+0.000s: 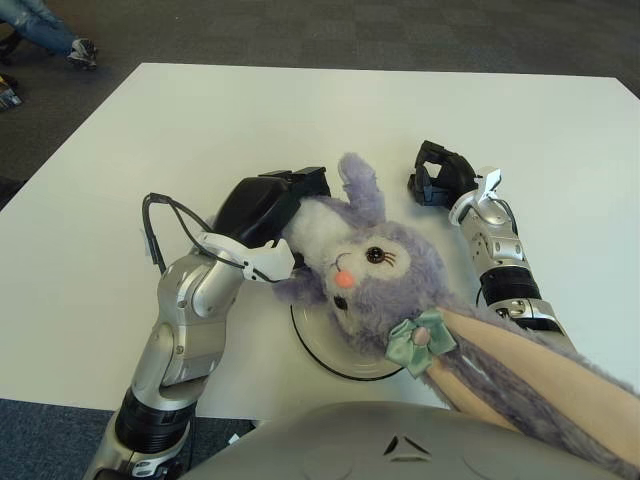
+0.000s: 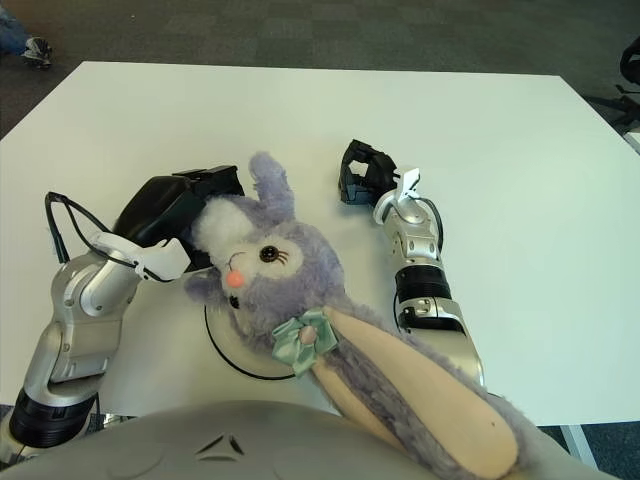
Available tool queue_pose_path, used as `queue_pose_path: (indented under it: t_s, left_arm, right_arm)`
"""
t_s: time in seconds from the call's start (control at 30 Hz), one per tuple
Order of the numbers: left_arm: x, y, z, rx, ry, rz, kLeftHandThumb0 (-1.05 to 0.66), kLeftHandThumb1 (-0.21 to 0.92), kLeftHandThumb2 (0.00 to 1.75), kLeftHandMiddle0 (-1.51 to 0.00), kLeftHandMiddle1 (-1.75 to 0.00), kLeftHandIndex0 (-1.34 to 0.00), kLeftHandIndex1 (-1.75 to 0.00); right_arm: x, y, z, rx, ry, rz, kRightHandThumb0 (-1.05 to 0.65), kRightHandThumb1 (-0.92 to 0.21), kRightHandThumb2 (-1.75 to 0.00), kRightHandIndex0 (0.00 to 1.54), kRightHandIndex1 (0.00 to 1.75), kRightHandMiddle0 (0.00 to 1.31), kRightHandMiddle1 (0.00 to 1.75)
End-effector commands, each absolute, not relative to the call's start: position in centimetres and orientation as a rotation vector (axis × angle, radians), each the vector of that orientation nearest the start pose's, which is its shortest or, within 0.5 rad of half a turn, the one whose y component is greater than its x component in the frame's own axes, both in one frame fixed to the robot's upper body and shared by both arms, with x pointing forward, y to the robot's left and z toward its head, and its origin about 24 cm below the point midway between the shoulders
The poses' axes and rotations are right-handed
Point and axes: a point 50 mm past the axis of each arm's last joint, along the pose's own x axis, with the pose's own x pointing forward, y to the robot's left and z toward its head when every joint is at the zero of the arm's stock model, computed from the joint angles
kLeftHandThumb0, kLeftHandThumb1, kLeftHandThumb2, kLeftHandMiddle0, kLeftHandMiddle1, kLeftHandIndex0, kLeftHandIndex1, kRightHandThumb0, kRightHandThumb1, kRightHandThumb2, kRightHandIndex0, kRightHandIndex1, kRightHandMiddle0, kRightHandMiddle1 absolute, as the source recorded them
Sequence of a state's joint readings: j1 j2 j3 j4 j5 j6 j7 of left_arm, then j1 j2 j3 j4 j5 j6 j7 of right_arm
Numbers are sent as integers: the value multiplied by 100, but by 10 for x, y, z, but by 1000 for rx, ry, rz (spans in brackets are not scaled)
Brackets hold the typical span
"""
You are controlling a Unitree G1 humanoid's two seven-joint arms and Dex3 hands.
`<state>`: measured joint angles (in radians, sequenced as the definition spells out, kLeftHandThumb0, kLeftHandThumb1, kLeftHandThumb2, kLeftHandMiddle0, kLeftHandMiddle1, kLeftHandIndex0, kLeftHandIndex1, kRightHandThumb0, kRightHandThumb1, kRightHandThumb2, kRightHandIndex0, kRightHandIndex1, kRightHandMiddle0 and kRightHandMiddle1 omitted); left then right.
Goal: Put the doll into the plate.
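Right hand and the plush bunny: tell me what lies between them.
Only bare white table separates the right hand from the plush bunny, clearest in the right eye view.
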<state>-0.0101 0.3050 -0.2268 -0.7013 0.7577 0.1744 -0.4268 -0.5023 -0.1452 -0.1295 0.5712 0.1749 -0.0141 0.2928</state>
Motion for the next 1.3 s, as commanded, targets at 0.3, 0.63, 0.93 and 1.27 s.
queue_pose_path:
  t_s: [0.3, 0.63, 0.93, 1.27]
  left_arm:
    - [219, 114, 167, 1018, -515, -361, 58, 7, 162, -82, -175, -99, -175]
    - [221, 111, 166, 961, -534, -402, 57, 8, 161, -81, -175, -97, -175]
    - [220, 105, 165, 936, -545, -425, 57, 8, 160, -80, -175, -96, -175]
    - [217, 100, 167, 954, -568, -455, 57, 9, 159, -80, -175, -95, -175]
  right_arm:
    - [332, -177, 50, 93, 84, 184, -51, -24, -141, 128, 175, 68, 175]
    - [330, -179, 52, 104, 85, 162, -51, -25, -140, 128, 175, 67, 175]
    - [328, -180, 52, 107, 86, 152, -51, -25, -140, 127, 175, 67, 175]
    - [326, -179, 52, 110, 91, 149, -51, -25, -140, 128, 175, 67, 175]
